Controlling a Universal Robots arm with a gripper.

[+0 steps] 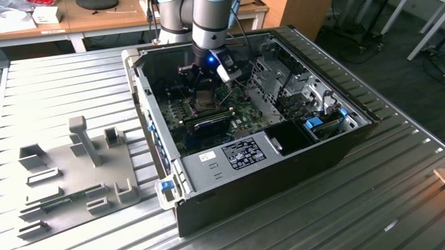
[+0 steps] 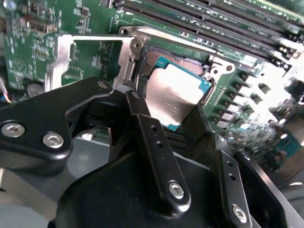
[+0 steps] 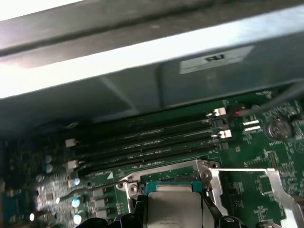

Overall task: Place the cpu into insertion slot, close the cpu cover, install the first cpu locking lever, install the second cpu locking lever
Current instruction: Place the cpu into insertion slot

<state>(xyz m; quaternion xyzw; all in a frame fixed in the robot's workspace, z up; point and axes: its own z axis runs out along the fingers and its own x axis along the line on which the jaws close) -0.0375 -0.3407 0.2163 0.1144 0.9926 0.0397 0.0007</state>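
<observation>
I see the open computer case (image 1: 278,172) on the ribbed counter (image 1: 70,78), with my arm reaching down inside it. On the green board (image 2: 28,42) the cpu cover (image 2: 64,52) lies swung open beside the insertion slot (image 2: 151,59). My pincer (image 2: 168,108) clamps the cpu (image 2: 173,92) by its edges, tilted just over the slot.

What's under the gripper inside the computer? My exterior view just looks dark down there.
Observer: In the second wrist view, the gripper is shut on the cpu, a flat silver square, right over the insertion slot.
Operator: Is the cpu cover closed?
Observer: No. The cpu cover lies flipped open beside the slot, and you can see green board through its cut-out middle.
</observation>
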